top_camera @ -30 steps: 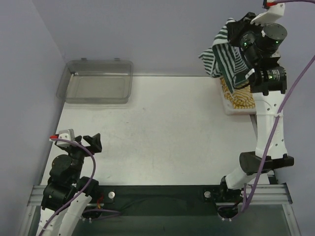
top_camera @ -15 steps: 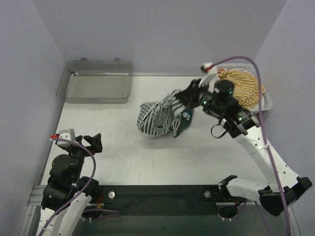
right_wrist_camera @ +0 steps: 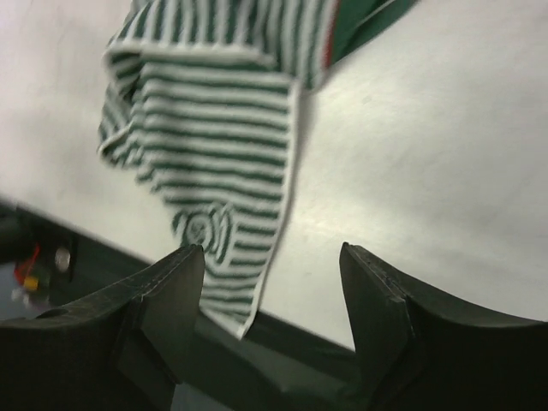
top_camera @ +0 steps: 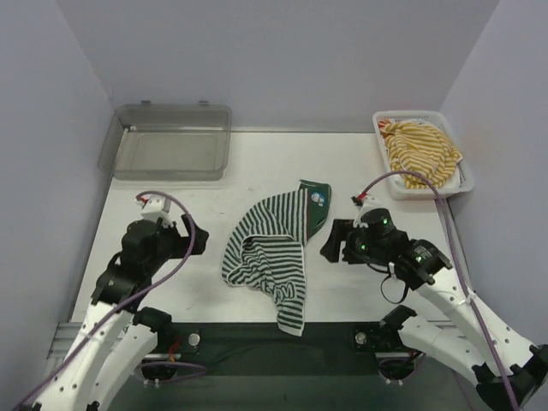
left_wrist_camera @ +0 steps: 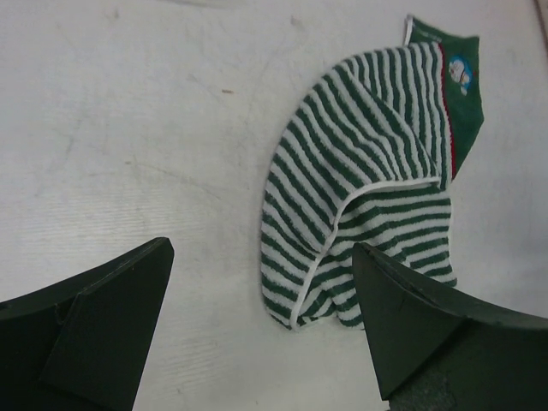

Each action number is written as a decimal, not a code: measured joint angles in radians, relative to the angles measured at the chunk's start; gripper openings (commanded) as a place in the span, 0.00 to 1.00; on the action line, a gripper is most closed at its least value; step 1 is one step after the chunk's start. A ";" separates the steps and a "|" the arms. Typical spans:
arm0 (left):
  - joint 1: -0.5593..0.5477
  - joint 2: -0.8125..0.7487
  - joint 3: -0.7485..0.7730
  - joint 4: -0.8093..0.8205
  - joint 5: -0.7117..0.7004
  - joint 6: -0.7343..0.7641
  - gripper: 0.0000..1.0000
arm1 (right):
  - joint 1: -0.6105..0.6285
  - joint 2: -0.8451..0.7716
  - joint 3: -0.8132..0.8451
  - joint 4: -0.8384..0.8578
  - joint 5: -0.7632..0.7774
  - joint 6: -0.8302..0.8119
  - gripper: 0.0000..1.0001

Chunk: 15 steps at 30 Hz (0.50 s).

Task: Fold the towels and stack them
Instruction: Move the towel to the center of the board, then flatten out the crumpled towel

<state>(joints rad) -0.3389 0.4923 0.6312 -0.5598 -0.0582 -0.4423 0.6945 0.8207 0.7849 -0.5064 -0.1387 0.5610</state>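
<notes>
The dark-green-and-white striped towel point(top_camera: 267, 253) lies crumpled in the middle of the table, its patch corner point(top_camera: 315, 199) pointing toward the back. One end of it hangs over the front edge. My right gripper point(top_camera: 330, 243) stands open just right of the towel and holds nothing. In the right wrist view the towel point(right_wrist_camera: 214, 128) lies ahead of the parted gripper point(right_wrist_camera: 271, 248). My left gripper point(top_camera: 195, 236) is open to the towel's left. In the left wrist view the towel point(left_wrist_camera: 377, 171) lies just beyond the gripper point(left_wrist_camera: 261, 248). A yellow-and-white striped towel point(top_camera: 419, 152) is bunched in the basket.
A white mesh basket point(top_camera: 381, 124) stands at the back right corner. At the back left is a clear grey plastic tray point(top_camera: 171, 141). The dark front rail point(top_camera: 274, 336) runs along the near table edge, under the towel's hanging end.
My right arm swung the green striped towel from high over the basket down to the table middle and opened, dropping it. My left arm reached forward toward the towel.
</notes>
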 measured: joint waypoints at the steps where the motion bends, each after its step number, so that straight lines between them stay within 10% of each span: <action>1: -0.001 0.060 0.008 0.006 0.024 -0.004 0.97 | -0.054 0.007 0.012 -0.008 0.013 -0.006 0.60; 7: -0.064 0.417 0.064 0.094 0.118 -0.021 0.97 | -0.382 0.238 0.044 0.116 -0.040 -0.017 0.60; 15: -0.376 0.787 0.270 0.211 -0.058 0.123 0.97 | -0.434 0.613 0.042 0.392 -0.183 0.068 0.61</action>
<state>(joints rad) -0.7147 1.2793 0.9012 -0.3489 -0.1165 -0.3191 0.2604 1.4338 0.8268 -0.1143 -0.3214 0.6289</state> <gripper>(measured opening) 0.975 0.613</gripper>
